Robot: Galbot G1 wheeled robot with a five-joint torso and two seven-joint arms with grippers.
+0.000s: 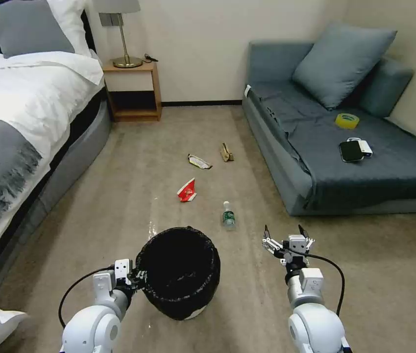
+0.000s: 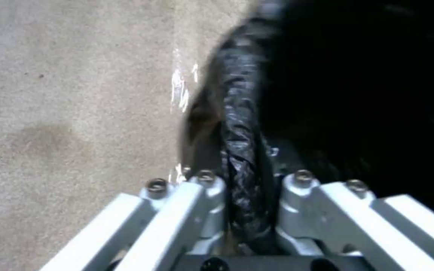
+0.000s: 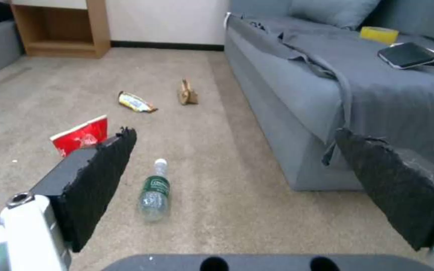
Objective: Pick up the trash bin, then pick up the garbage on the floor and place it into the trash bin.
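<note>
Left pincer (image 1: 136,278) clamps the bin (image 1: 178,272) rim, right pincer (image 1: 286,234) hangs spread wide to the right of the bottle (image 1: 228,216).

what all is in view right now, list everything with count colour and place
trash bin: one, black liner, white base, on the carpet near the robot
bottle: one, clear with green label, lying on the carpet
red-white wrapper: one, carpet beyond the bin
foil wrapper: one, yellowish, mid-floor
brown paper piece: one, near the sofa
tape roll: one, yellow, on the sofa
phone: one, black, on the sofa
sofa: one, grey-blue, right side
bed: one, white, left side
nightstand: one, wooden, by the wall
left end effector: shut on the bin's rim
right end effector: open, hovering near the bottle
</note>
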